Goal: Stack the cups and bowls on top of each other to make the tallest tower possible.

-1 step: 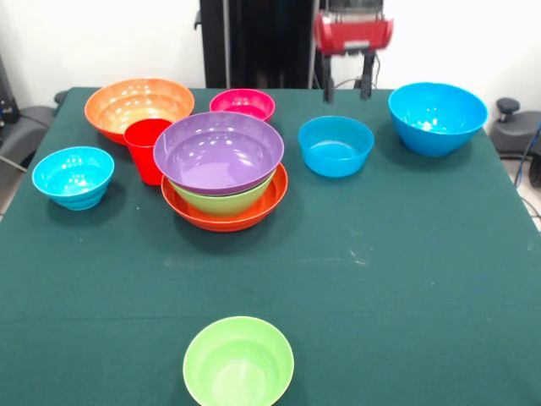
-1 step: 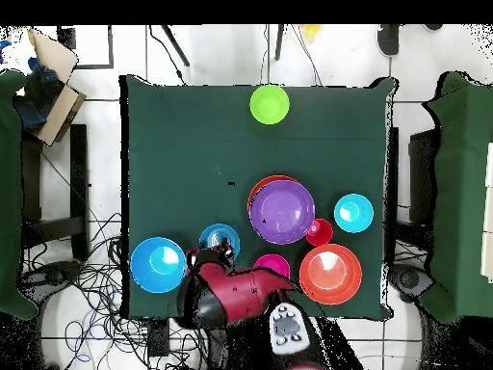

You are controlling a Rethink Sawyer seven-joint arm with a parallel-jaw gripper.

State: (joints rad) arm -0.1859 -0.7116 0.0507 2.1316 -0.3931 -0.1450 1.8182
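- The tower point(image 1: 223, 173) stood left of centre on the green surface point(image 1: 380, 279): a wide orange bowl point(image 1: 254, 216) at the base, a green bowl point(image 1: 221, 201) nested in it, the purple bowl point(image 1: 218, 150) on top.
- The gripper point(image 1: 348, 85) hung above the mid-sized blue bowl point(image 1: 336, 145), its two dark fingers apart and holding nothing.
- The red cup point(image 1: 146, 148) stood upright, touching or just beside the tower's left side, with the second orange bowl point(image 1: 138, 105) behind it and the magenta bowl point(image 1: 242, 103) beside that.
- A large blue bowl point(image 1: 437, 116) sat far right, a small blue bowl point(image 1: 73, 176) far left, and a lone green bowl point(image 1: 238, 361) well apart at the near edge.
- Judging by the gloss, these were light, stiff, slippery plastic; pinching a rim wall, one finger inside and one outside, looked the surest hold.
- The blue bowl nearest the jaws looked the likely next pick, though a light bowl could tilt or slide when nudged.
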